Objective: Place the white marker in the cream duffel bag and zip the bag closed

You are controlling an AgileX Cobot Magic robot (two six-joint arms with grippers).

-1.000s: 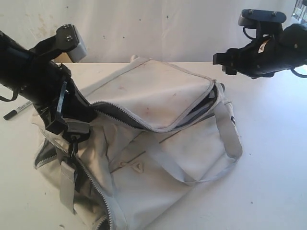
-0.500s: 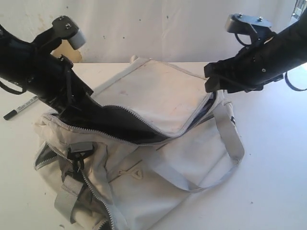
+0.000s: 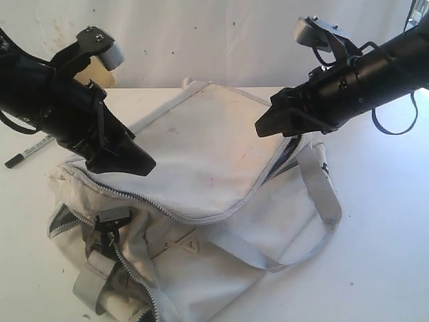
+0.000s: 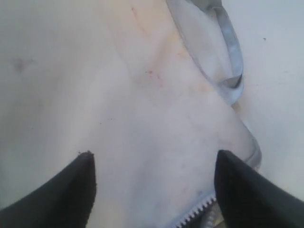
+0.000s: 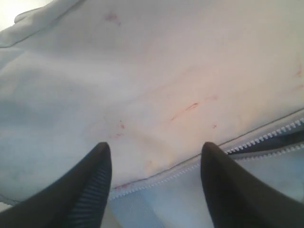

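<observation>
Cream bag [image 3: 201, 154] lies slumped on the table [image 3: 375, 221], its top flap down and unzipped. Over the bag hang the left gripper [image 4: 152, 161] and the right gripper [image 5: 154, 152], both spread wide and empty. Beside the bag, on the left arm's side, lies the white marker [image 3: 23, 155].

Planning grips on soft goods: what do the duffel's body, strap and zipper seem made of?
The cream duffel bag looks like soft, matte woven fabric, perhaps canvas: it creases and slumps. Its grey strap looks like flat webbing, lying limp. The zipper teeth look pale, plastic or metal unclear.
</observation>
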